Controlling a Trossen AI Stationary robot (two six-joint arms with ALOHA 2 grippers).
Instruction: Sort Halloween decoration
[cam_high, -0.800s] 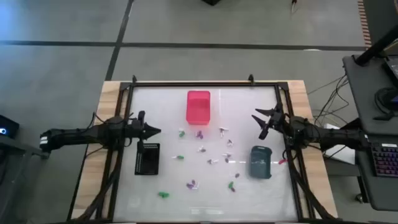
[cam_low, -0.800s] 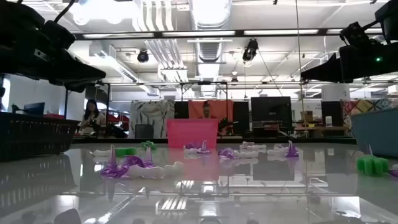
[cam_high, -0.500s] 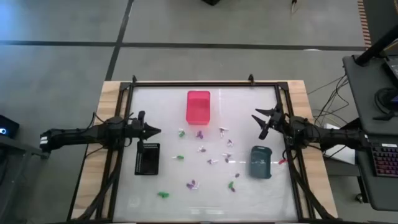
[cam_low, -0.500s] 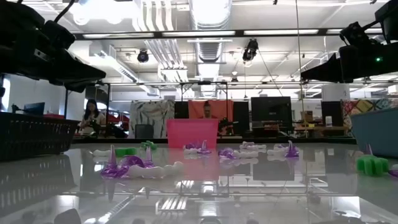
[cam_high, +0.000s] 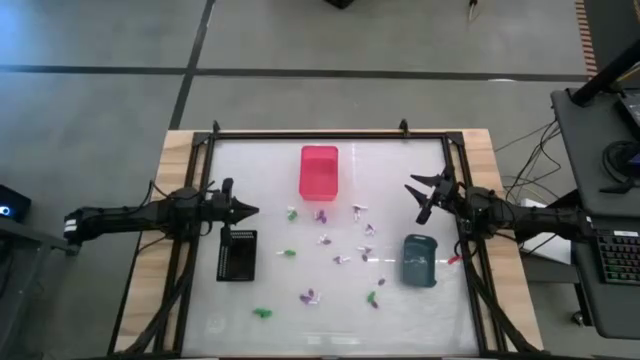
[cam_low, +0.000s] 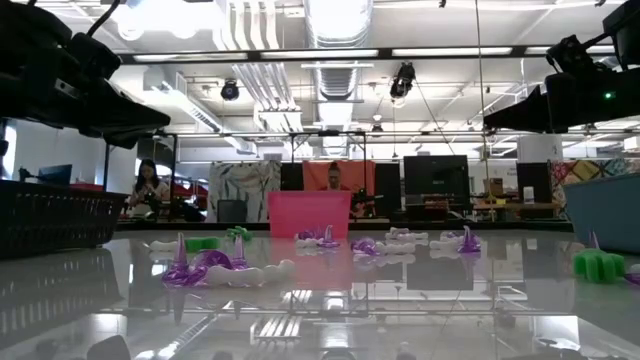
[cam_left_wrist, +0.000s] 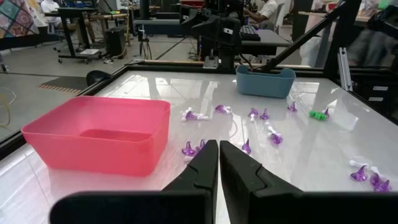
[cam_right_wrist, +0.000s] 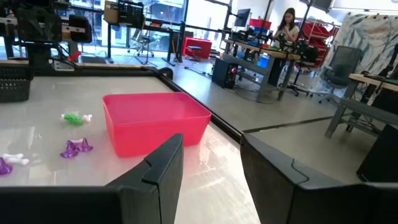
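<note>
Closed tight, with its two fingers pressed together and nothing between them, the left gripper hangs above the table's left side, just past the black bin; in its own wrist view the dark fingers meet at a thin seam. Spread apart and empty, the right gripper hovers over the right side of the table, just beyond the grey-blue bin, and its wrist view shows a clear gap between the two fingers.

Halloween decoration pieces lie scattered loose on the glossy white table, spread between the three bins: green, purple and white bits in the middle, with one green piece off toward the near left corner. None sits inside a bin as far as the views show. A pink bin stands at the far middle of the table, with a few purple pieces lying close beside it. From table height, purple and white pieces sit in the foreground and a green one lies at the right. A person sits in the room beyond.
</note>
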